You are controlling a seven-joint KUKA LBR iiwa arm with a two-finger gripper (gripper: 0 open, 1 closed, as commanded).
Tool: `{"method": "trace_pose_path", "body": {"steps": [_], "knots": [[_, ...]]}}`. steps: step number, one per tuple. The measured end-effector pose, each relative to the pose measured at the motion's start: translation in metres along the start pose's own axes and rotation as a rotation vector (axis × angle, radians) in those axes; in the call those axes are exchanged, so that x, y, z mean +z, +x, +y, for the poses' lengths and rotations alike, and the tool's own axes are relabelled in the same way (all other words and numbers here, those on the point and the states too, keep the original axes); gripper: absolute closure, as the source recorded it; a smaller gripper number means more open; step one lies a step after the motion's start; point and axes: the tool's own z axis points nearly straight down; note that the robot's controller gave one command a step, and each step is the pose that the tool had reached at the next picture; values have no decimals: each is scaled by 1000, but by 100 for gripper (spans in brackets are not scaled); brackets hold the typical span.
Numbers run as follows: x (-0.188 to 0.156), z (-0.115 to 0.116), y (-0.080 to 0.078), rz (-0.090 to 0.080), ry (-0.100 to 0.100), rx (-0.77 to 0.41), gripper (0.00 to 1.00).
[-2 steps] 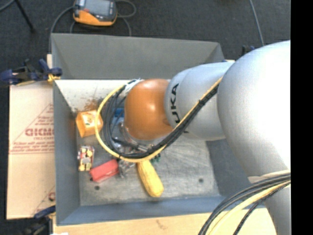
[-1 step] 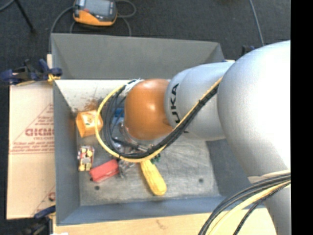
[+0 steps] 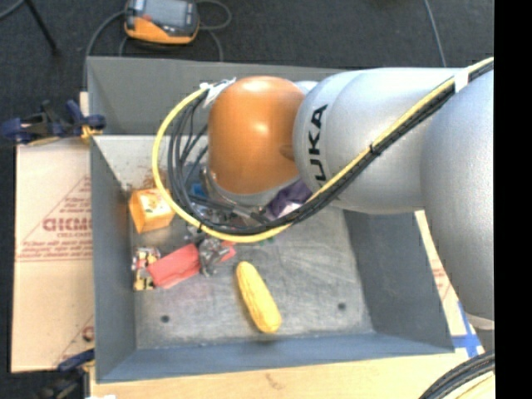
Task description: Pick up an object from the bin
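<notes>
**Operator:** Report the arm and the pincer.

**Technician:** The grey arm (image 3: 391, 140) enters from the right and carries an orange cover (image 3: 249, 135) at the wrist, ringed by a yellow cable (image 3: 164, 135). The pincer (image 3: 212, 254) is low over the left half of the bin (image 3: 108, 322). Whether it is released or clenched cannot be told.

**Operator:** Which item is nearest?

**Technician:** A flat red piece (image 3: 174, 266) lies on the bin floor at left-centre, with its right end just beside the pincer. Contact cannot be confirmed. A yellow, corn-shaped item (image 3: 258, 296) lies near it to the lower right. An orange block (image 3: 150, 210) sits against the left wall above the red piece. A small multicoloured item (image 3: 143, 268) touches the red piece's left end. A purple item (image 3: 291, 196) is partly hidden under the arm.

**Operator:** Surface and surroundings?

**Technician:** The bin is grey metal with sloped walls and a scuffed base. It stands on tan cardboard. Beyond the far rim lies an orange-and-black handheld unit (image 3: 162, 15) with a cable.

**Operator:** Legible markings?

**Technician:** The letters "UKA" are visible on the arm casing.
</notes>
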Motion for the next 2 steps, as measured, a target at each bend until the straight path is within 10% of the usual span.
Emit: {"method": "trace_pose_path", "body": {"steps": [1,2], "knots": [[0,0,0,0,0,0,100],[-150,-43,6,-7,4,-218,100]]}}
